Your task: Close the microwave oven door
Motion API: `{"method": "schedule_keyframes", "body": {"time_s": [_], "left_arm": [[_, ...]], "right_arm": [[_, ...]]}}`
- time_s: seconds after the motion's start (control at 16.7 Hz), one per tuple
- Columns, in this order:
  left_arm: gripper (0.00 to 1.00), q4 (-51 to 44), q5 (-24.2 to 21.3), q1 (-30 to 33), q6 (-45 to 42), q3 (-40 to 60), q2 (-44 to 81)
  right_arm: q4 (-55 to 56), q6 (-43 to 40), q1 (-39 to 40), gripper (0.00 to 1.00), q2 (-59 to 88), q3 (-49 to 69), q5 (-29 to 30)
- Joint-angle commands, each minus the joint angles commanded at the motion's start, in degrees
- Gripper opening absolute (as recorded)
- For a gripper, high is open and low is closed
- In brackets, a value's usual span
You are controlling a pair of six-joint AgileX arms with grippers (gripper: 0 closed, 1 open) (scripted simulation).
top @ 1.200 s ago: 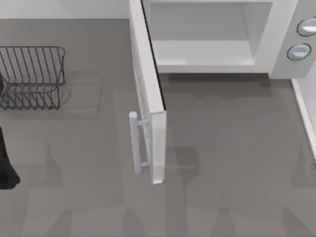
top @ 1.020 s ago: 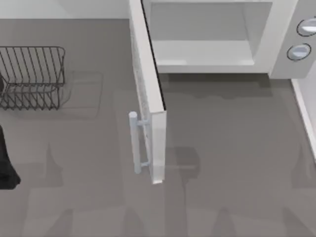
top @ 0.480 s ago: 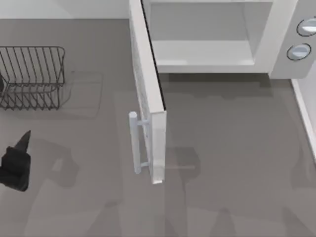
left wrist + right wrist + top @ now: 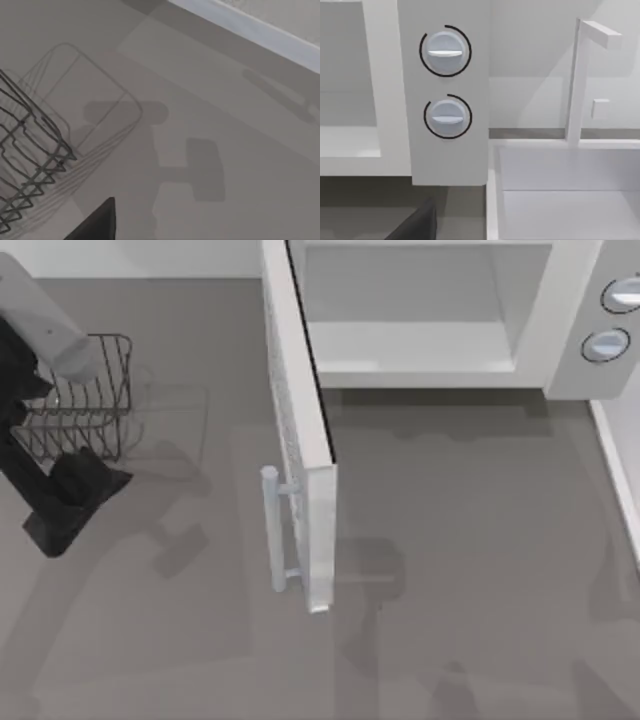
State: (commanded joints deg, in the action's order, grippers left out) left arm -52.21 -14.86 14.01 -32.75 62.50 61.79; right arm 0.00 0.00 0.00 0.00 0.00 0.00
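Door: microwave oven door (image 4: 300, 430) stands wide open, rigid, hinged; push its outer face near bar handle (image 4: 271, 530).
Left gripper (image 4: 70, 502): near counter's left edge, finger state unclear.

The microwave oven (image 4: 445, 160) faces us — two round grey-blue knobs (image 4: 445, 50) stacked on its white panel. Beside it stands a white sink (image 4: 560, 200) with a squared faucet (image 4: 577, 80).

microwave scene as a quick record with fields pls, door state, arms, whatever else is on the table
door: microwave oven door wide open, swung out toward the table's front, handle facing left
oven: microwave oven at the top, white cavity exposed, two knobs on its right panel
left arm: left gripper at the table's left, well apart from the door
other: dark wire rack at the left, beside the left gripper
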Motion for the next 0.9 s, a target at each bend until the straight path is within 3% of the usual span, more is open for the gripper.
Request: {"method": "schedule_keyframes", "body": {"time_s": [0.54,0.9], "left_arm": [[1.00,-27.4,-8.5,6.8,-17.6,42.5,34.1],[1.00,-33.4,-10.8,8.4,-22.2,54.3,42.5]], "right_arm": [[0.0,0.0,0.0,1.00,0.0,0.0,0.0],[0.0,0.0,0.0,1.00,0.0,0.0,0.0]]}}
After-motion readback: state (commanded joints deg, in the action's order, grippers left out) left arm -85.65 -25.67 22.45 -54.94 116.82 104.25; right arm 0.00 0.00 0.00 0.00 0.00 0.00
